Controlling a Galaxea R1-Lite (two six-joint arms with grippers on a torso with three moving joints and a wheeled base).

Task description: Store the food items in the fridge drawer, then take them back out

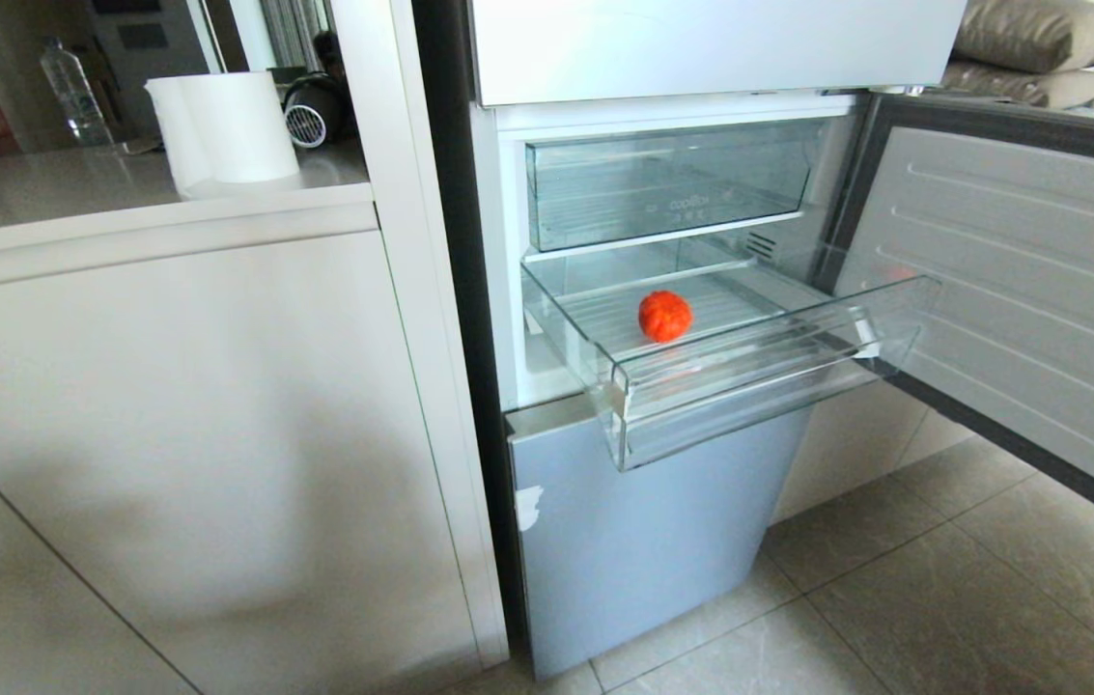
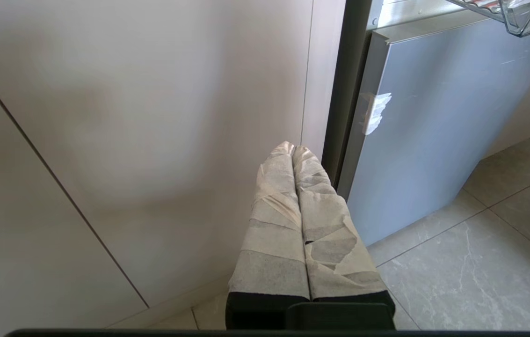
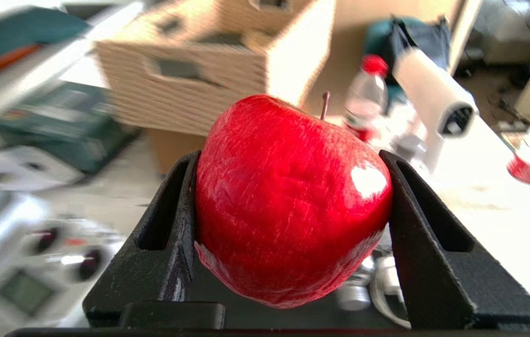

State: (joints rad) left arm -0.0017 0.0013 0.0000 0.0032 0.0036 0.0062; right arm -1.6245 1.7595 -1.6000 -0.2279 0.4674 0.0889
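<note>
right jaws [image 3: 288, 206] clamp red apple [image 3: 288, 201]

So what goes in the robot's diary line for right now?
right gripper: shut on red apple | left gripper: shut, parked by cabinet | drawer: pulled out | orange ball: in drawer

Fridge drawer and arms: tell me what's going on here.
The fridge drawer is pulled out with one lumpy orange-red ball on its ribbed floor. The right gripper is clamped on a shiny red apple, away from the fridge among clutter, out of the head view. The left gripper hangs shut and empty, low beside the cabinet.
</note>
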